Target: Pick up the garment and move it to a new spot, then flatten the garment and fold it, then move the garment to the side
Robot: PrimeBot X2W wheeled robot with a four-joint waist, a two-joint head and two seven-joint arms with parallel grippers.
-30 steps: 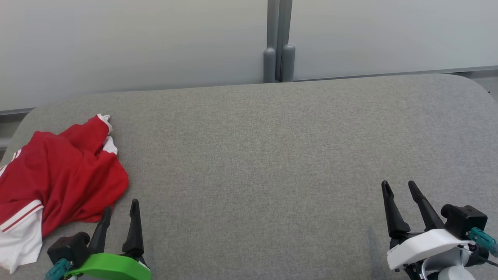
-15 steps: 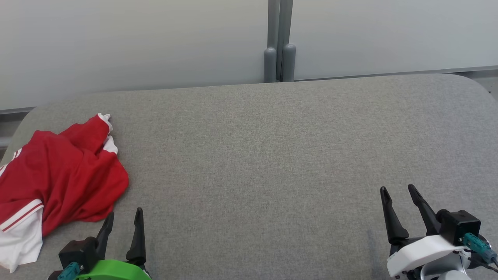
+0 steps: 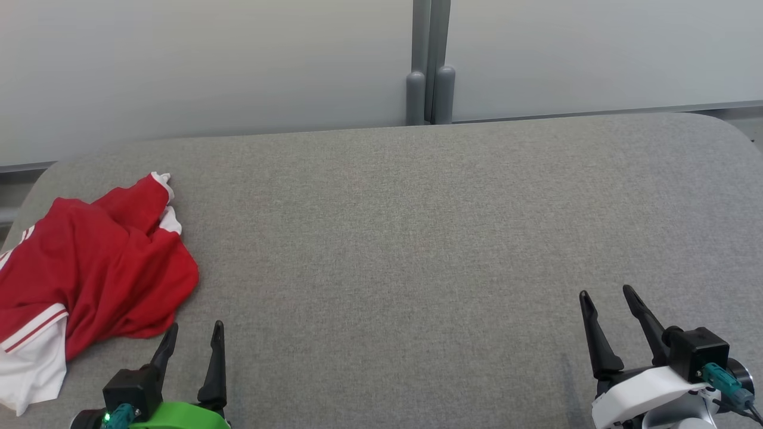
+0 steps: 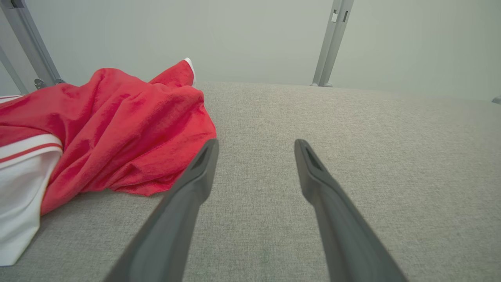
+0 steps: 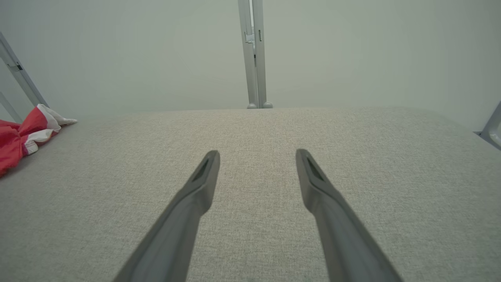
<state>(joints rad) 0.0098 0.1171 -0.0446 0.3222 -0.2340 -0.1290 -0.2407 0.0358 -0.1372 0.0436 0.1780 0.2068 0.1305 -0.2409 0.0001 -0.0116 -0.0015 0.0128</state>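
Observation:
The garment (image 3: 95,274) is red with white panels and red-and-white stripes, lying crumpled at the left end of the grey padded table (image 3: 417,226). It also appears in the left wrist view (image 4: 109,125) and at the far left of the right wrist view (image 5: 23,133). My left gripper (image 3: 195,329) stands open just in front of the garment's near right edge, with nothing between its fingers (image 4: 203,164). My right gripper (image 3: 605,293) is open and empty over bare cloth at the table's near right.
A pale wall panel with a grey upright post (image 3: 430,65) runs behind the table's far edge. The table's rounded corners show at far left and far right.
Both grippers have drawn back toward the bottom edge of the head view. The garment lies as before.

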